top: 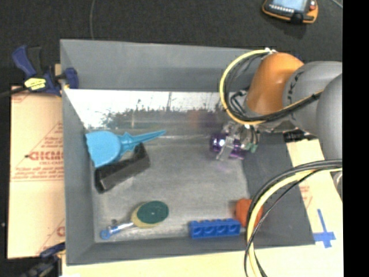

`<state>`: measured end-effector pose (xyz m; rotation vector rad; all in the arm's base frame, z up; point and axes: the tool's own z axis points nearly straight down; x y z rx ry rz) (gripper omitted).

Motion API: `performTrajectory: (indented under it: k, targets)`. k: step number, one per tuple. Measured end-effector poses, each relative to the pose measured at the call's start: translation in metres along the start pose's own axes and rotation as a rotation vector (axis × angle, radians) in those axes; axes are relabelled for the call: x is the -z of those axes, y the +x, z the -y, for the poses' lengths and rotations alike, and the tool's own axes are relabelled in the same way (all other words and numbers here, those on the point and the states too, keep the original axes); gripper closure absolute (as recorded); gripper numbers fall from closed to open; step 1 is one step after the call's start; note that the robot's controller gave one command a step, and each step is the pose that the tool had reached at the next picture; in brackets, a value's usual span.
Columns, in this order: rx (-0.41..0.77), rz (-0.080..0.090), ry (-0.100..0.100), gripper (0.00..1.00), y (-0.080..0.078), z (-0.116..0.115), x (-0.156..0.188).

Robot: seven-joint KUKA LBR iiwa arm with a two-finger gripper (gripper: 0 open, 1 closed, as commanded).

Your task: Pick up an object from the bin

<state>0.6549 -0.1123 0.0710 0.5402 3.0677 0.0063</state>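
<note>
The arm comes in over the right wall of the bin, its wrist bent downward under a rounded orange cover, with yellow and black cables looped round it. The tool points down at the floor near the back wall, level with the funnel and well to its right. Whether the tool is spread or pressed together cannot be told (its tip is lost among the shiny parts around it). Right at the tip, on the side toward the funnel, is a small purple thing, glossy and rounded. Whether it is gripped or merely touched cannot be told.

The funnel is light blue plastic, with its wide mouth to the left and its thin spout pointing right. Touching it from below is a black block, matt and oblong, lying aslant. Farther below the funnel lies a brush with a round dark-green head and a blue handle. Far below and right of the funnel, a blue studded brick lies along the front wall, and just past it is an orange thing, partly behind a cable.

The bin is grey metal. Its floor is dull and speckled, and its back wall shines with smeared reflections. A dark surface lies around it, and far up and right of the funnel rests an orange-and-black pendant
</note>
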Motion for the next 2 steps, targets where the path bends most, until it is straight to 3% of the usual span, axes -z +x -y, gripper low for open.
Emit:
performTrajectory:
  k: [1,2]
  targets:
    - [0.000,0.000,0.001,1.00,0.000,0.000,0.000]
    - [0.000,-0.007,0.001,1.00,0.001,0.001,0.041]
